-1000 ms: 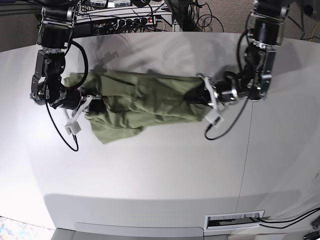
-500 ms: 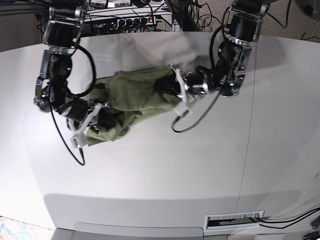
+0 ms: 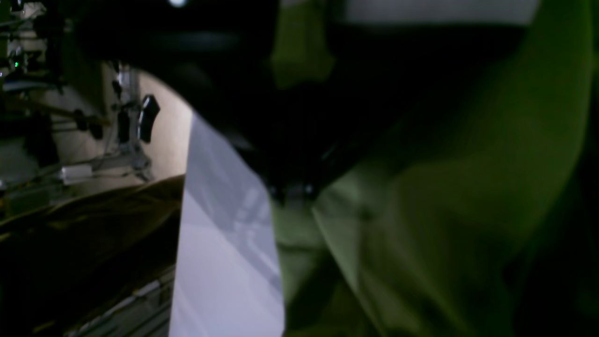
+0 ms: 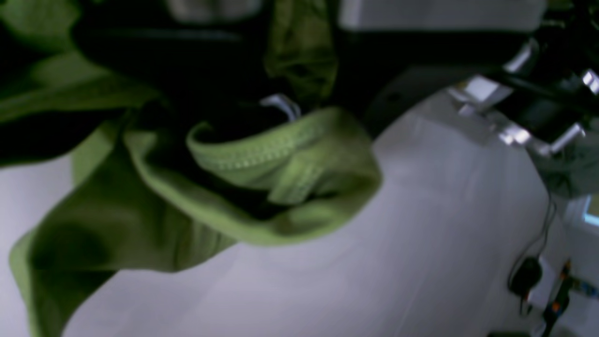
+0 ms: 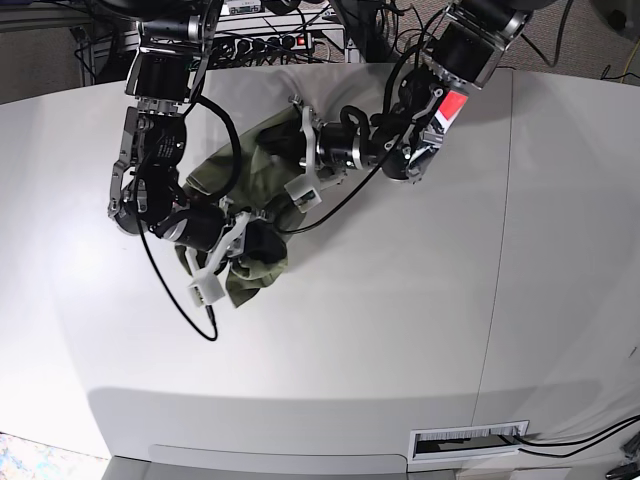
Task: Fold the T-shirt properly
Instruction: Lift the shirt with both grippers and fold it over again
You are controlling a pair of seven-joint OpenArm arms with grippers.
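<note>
The sage-green T-shirt is bunched into a crumpled lump on the white table, left of centre near the back. My left gripper is shut on its upper right edge. My right gripper is shut on its lower edge, with cloth hanging below it. In the left wrist view green cloth fills the right side and runs up between the dark fingers. In the right wrist view a stitched hem folds over just under the gripper, which pinches a strip of the cloth. The white tag is not visible.
Cables and a power strip lie along the table's back edge. A black camera cable loops from the right wrist over the table. A slotted vent sits at the front right. A seam runs down the table's right part.
The left gripper has swept far towards the right gripper, carrying its end of the shirt. The shirt has gone from stretched out wide to a compact crumpled lump.
</note>
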